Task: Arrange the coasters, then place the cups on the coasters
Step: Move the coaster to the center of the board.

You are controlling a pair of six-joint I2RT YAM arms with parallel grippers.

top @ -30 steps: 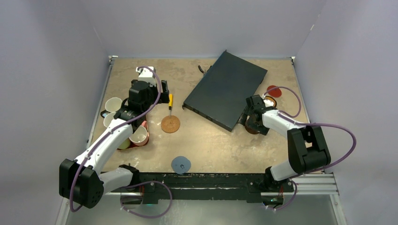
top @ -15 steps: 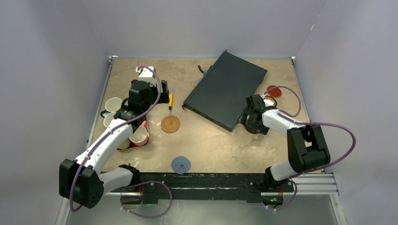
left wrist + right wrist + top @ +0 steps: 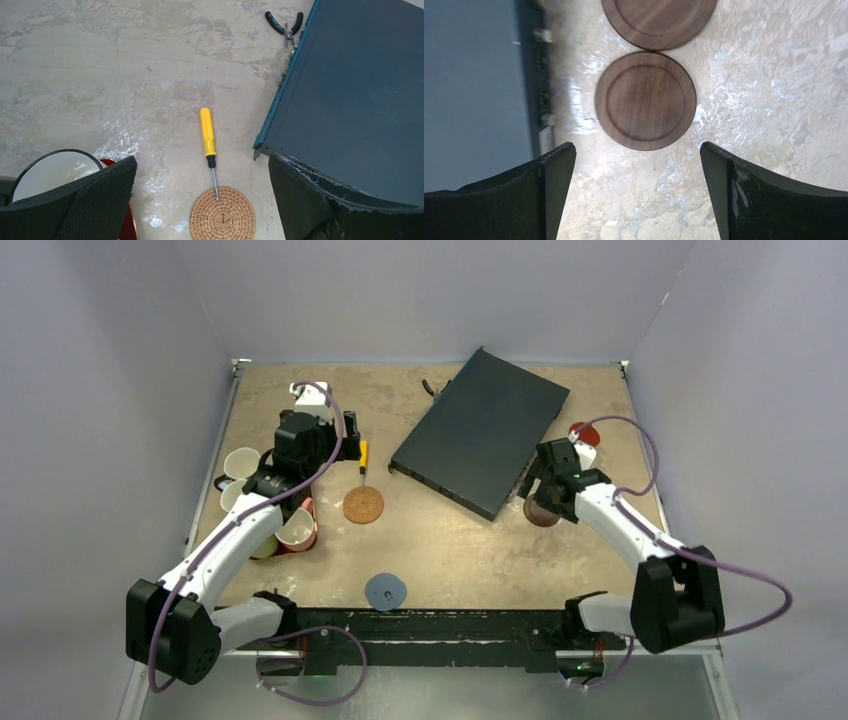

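The tan cork coaster (image 3: pixel 363 505) (image 3: pixel 222 214) lies mid-table, just below my open, empty left gripper (image 3: pixel 312 445) (image 3: pixel 202 159). My right gripper (image 3: pixel 545 495) (image 3: pixel 638 146) hovers open over a dark brown coaster (image 3: pixel 541 517) (image 3: pixel 645 100). A second brown coaster (image 3: pixel 659 20) touches the first one's far side. The red coaster (image 3: pixel 583 430) lies beyond the right wrist. A blue-grey coaster (image 3: pixel 385 591) sits near the front edge. Several cups (image 3: pixel 241 462) (image 3: pixel 52 170) with cream insides cluster at the left, partly under the left arm.
A large black box (image 3: pixel 480 430) (image 3: pixel 360 75) lies slanted at the back centre, close to both grippers. A yellow screwdriver (image 3: pixel 363 455) (image 3: pixel 207 132) rests with its tip on the cork coaster. Black pliers (image 3: pixel 430 388) (image 3: pixel 285 27) lie by the box's far corner. A dark red tray (image 3: pixel 127 220) holds cups.
The right arm's elbow has swung out to the right and its gripper has shifted slightly, uncovering more of the dark brown coaster. The left arm has not moved.
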